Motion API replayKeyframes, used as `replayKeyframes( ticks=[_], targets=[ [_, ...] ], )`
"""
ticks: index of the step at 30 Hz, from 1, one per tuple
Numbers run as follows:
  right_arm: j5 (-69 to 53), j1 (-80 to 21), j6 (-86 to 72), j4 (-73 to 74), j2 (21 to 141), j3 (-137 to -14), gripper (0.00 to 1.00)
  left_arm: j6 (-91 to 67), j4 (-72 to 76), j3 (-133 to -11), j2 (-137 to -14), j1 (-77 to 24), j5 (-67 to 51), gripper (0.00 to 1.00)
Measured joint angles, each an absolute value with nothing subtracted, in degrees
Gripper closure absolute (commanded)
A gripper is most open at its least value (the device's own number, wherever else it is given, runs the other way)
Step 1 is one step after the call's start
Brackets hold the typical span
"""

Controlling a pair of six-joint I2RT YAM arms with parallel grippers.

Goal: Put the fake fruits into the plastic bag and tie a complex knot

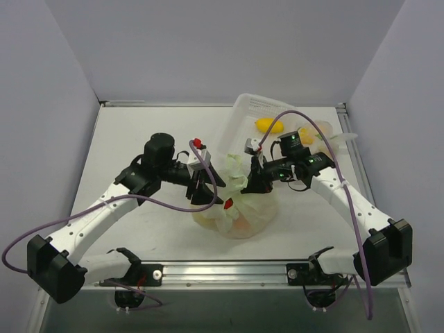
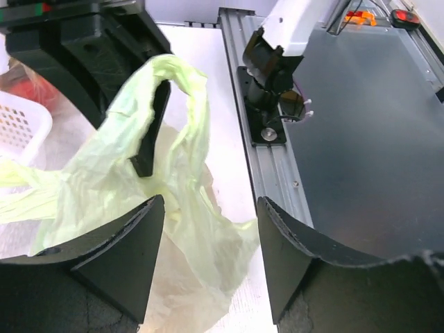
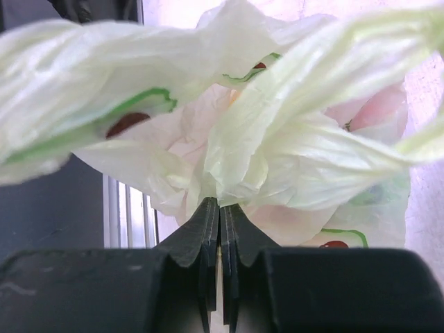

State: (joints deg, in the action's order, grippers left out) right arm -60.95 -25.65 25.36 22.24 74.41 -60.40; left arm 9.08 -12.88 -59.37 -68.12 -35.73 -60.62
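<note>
Pale green bag [image 1: 251,210]: it is set near the middle of the table's [image 1: 139,139] front edge, between the two pincers. Its top is gathered into crumpled strips, and halved-avocado prints are seen on the thin film.
Fruit inside: an orange round [image 1: 239,223] is made out through the film, low in the bag. Pinkish shapes are also seen behind the film from the right wrist, but they are too blurred to be named.
Fruit outside: a lemon [image 1: 269,125] is seen in the white basket [image 1: 243,104] toward the table's far right corner, well apart from the bag.
Left pincer [image 2: 209,201]: it is held wide open at the bag's left side. Loose film is draped through the gap between the fingers, but nothing is clamped.
Right pincer [image 3: 220,208]: it is shut tight, with the fingertips pressed together. A fold of the bag's gathered top is pinched at the tips. In the left wrist view, a loop of film is seen draped over one of its fingers.
Arms: both are bent inward from the table's near edge and are brought close together above the bag.
</note>
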Motion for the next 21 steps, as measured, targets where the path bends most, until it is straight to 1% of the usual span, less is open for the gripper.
replayKeyframes(
  ticks=[2,3,5,6,7,10,13,15,17,19,21],
  targets=[
    [-60.8,-25.6,25.4,22.2,74.4,-60.4,1.0,9.2,-14.0,-59.4,-67.0,-35.1,-61.6,0.4],
    [-60.8,-25.6,25.4,22.2,74.4,-60.4,1.0,9.1,-14.4,-59.4,-66.8,-34.4,-62.0,0.4],
    [-60.8,-25.6,25.4,22.2,74.4,-60.4,1.0,8.8,-15.0,-59.2,-66.6,-31.9,-62.3,0.34],
    [-60.8,-25.6,25.4,22.1,74.4,-60.4,1.0,8.6,-15.2,-59.0,-66.4,-30.3,-62.3,0.07],
    [-60.8,-25.6,25.4,22.1,74.4,-60.4,1.0,8.9,-15.6,-58.8,-66.2,-28.7,-62.2,0.03],
    [-60.8,-25.9,25.4,22.1,74.4,-60.4,1.0,9.5,-17.4,-58.5,-65.4,-25.3,-61.6,0.03],
    [-60.7,-26.0,25.3,22.1,74.4,-60.4,1.0,9.4,-16.2,-55.4,-61.2,-26.0,-57.2,0.03],
    [-60.6,-26.0,25.3,22.1,74.4,-60.4,1.0,9.7,-14.8,-50.4,-54.5,-28.9,-51.6,0.03],
    [-60.4,-26.0,25.3,22.1,74.4,-60.4,1.0,11.1,-14.1,-47.5,-49.2,-34.5,-44.6,0.03],
    [-60.4,-26.2,25.3,22.1,74.4,-60.4,1.0,12.5,-13.3,-46.8,-47.0,-39.2,-39.6,0.03],
    [-60.2,-26.4,25.4,22.1,74.4,-60.4,1.0,12.7,-12.1,-47.3,-47.5,-40.6,-35.4,0.03]
  ],
)
